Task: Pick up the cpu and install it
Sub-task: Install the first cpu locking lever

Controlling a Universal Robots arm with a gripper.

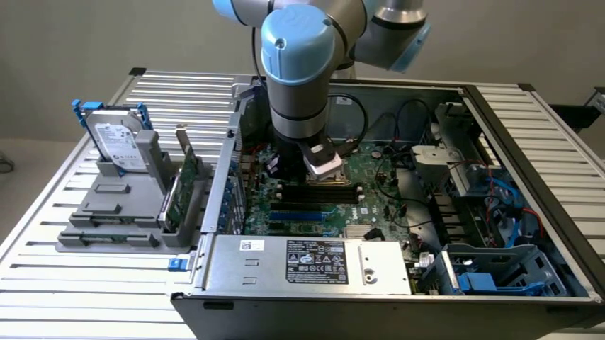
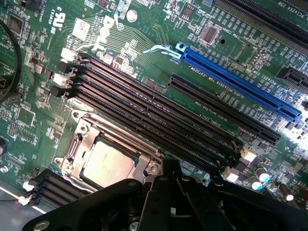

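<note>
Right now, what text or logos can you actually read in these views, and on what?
"DELL": white logo printed on the motherboard, wrist view.
Small white silkscreen beside the blue slot and black slots: too small to read.
Label on the power supply, exterior view: print and symbols too small to read.
White label on the hard drive: too blurred to read.

One cpu [image 2: 107, 164] — one blue slot [image 2: 240, 85] — one hard drive [image 1: 120, 146].
</note>
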